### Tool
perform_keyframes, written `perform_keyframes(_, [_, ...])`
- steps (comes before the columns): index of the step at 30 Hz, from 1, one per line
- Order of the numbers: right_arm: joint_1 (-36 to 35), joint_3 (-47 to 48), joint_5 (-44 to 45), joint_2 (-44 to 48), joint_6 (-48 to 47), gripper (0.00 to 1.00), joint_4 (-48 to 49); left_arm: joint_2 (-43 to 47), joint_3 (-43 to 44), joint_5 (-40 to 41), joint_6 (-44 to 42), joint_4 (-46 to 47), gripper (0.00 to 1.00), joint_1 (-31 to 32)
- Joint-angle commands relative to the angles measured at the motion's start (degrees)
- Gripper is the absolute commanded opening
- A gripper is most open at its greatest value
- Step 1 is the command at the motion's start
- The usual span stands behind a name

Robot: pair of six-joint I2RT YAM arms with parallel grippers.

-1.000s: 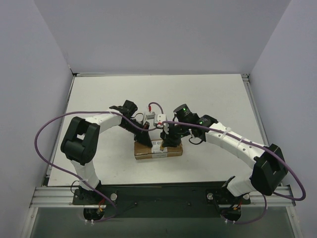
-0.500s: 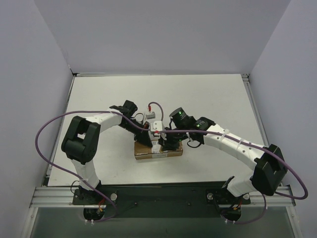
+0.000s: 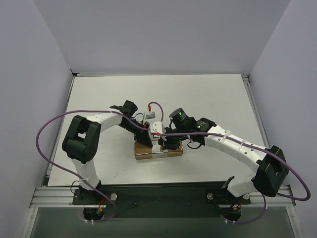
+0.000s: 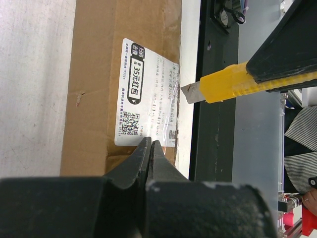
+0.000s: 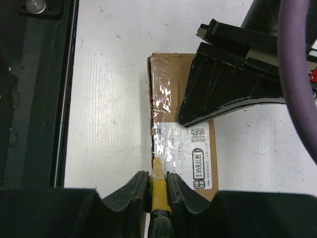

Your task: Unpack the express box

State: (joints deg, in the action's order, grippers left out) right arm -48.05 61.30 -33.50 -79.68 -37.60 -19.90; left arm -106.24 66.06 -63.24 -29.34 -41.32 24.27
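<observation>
The express box (image 3: 158, 151) lies flat in the middle of the table, brown card with a white label (image 4: 148, 94) and shiny tape (image 5: 166, 104) on top. My left gripper (image 4: 151, 144) is shut and empty, its tips over the label's end (image 3: 145, 140). My right gripper (image 5: 158, 176) is shut on the yellow utility knife (image 5: 159, 191). In the top view the right gripper (image 3: 165, 142) is over the box's middle. The blade tip (image 4: 187, 93) sits at the box's taped long edge beside the label.
The black frame rail (image 5: 34, 99) runs along the table's near edge, close to the box. Purple cables (image 3: 49, 129) loop from both arms. White table (image 3: 213, 94) stretches behind and to the sides of the box, with grey walls around it.
My right gripper has turned a little with the knife in it. The left arm and the box have not moved.
</observation>
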Motion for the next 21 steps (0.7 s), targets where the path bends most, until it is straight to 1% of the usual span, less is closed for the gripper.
perform_keyframes(1, [-0.38,0.23,-0.08,1.72,-0.54,0.0,1.01,-3.27,-0.14,7.34,-2.91,0.72,0.0,0.34])
perform_keyframes(21, [-0.46,0.58,-0.61,1.72,0.43,0.0,-1.46,-4.07,-0.41,7.34,-2.91,0.98,0.0,0.34])
